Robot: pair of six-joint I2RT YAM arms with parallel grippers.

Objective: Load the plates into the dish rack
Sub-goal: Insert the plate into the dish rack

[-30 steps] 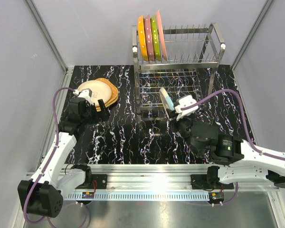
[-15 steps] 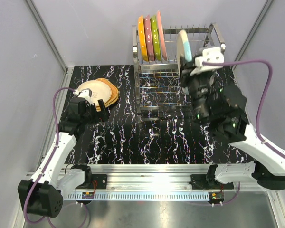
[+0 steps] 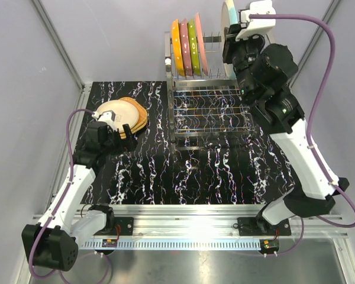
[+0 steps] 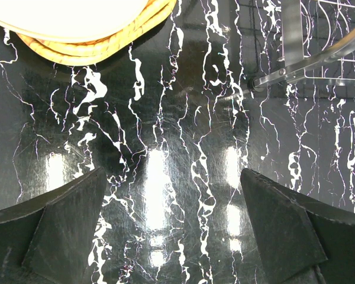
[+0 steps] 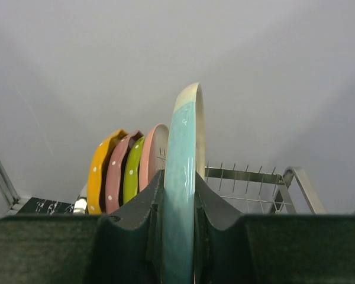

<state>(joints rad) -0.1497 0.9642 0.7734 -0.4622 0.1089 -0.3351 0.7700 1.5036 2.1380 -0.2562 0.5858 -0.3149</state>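
Note:
The dish rack [image 3: 207,110] stands at the back of the table. In its upper tier, at the left end, stand on edge a dotted orange plate [image 3: 176,42], a dotted pink one [image 3: 185,48], a lime-green one [image 3: 192,44] and a plain pink one [image 3: 199,39]. My right gripper [image 3: 233,27] is shut on a light blue plate [image 3: 228,16], held upright above the upper tier, just right of those plates. In the right wrist view the blue plate [image 5: 182,177] sits between my fingers. A cream plate [image 3: 113,111] lies on tan plates [image 3: 139,119] at the left. My left gripper [image 3: 117,137] hovers open beside them.
In the left wrist view a bottom corner rail of the rack [image 4: 307,62] lies at the upper right and the plate stack [image 4: 94,47] at the upper left. Grey walls enclose the table on three sides. The upright prongs [image 5: 248,174] right of the held plate hold nothing.
My right arm has raised the blue plate from in front of the rack's lower tier to above its upper tier. The left arm has stayed still.

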